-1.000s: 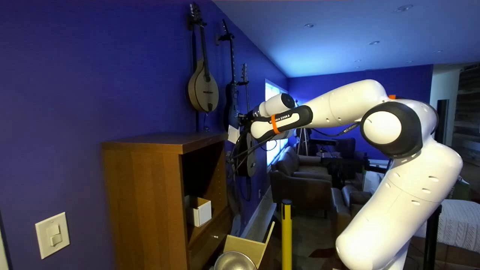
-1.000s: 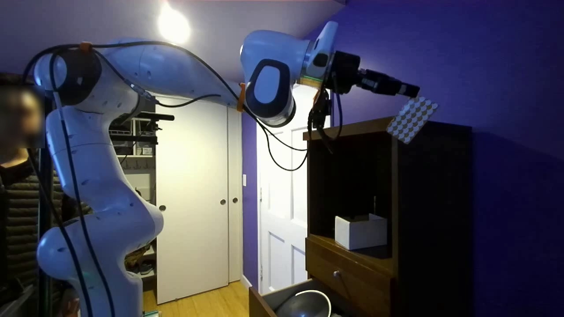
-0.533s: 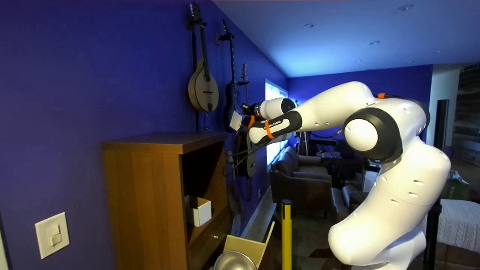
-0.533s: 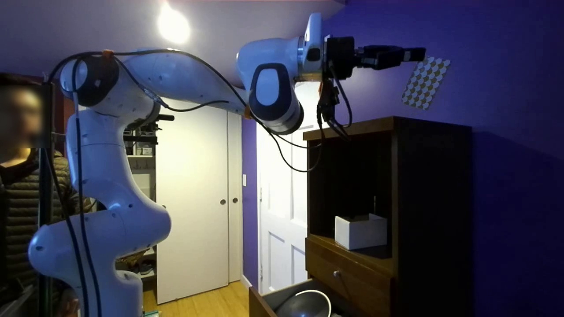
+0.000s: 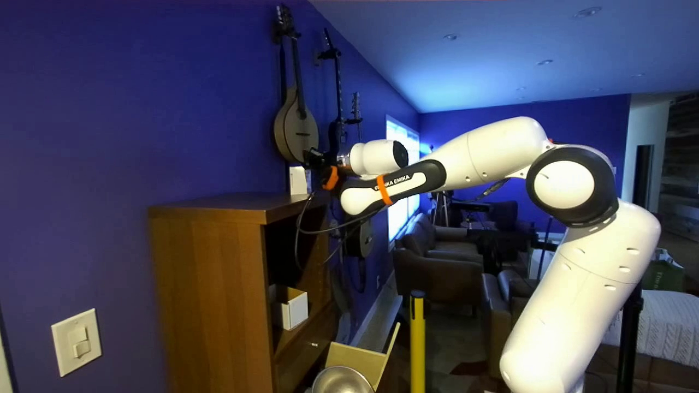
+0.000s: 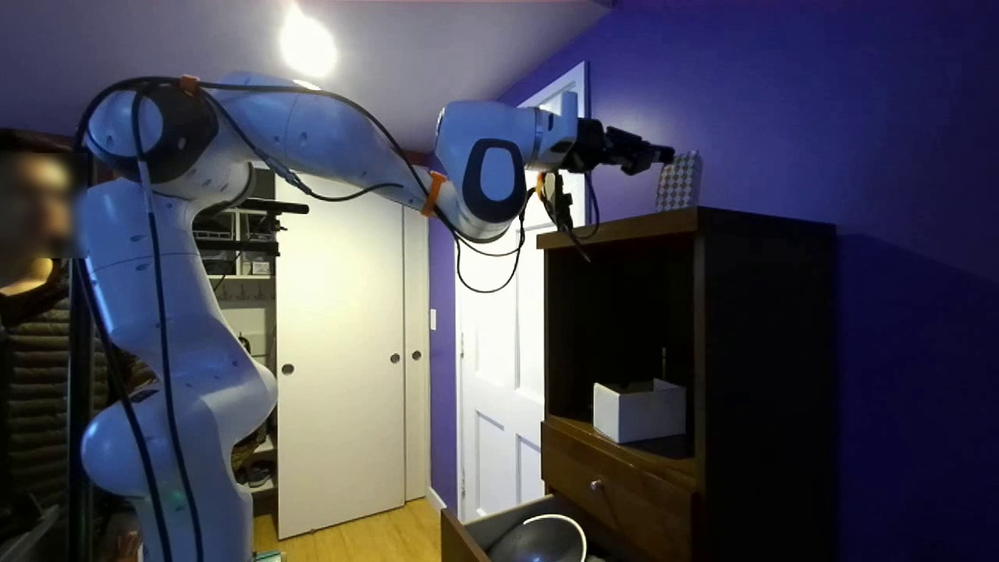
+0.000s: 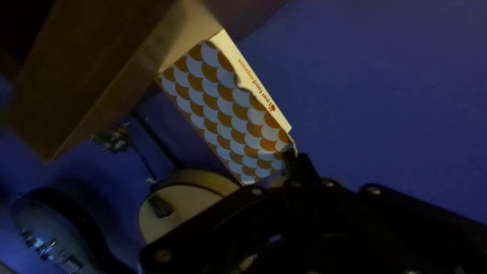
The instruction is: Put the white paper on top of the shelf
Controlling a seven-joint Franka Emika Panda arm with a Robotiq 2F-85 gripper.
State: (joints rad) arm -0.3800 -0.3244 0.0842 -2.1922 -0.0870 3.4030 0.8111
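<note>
- Gripper point(image 6: 666, 154): clamped on upper end of scallop-print paper point(image 6: 677, 184).
- Long axis: near-upright, running below gripper toward bookcase top point(image 5: 235, 201).
- "Pet food express" lettering point(image 7: 255, 84): wrist view only.

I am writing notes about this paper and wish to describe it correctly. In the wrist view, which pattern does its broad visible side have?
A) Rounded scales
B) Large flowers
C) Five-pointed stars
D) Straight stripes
A, because in the wrist view the broad side of the paper is covered with rows of overlapping rounded shapes, like fish scales, alternating brown and pale.
</note>
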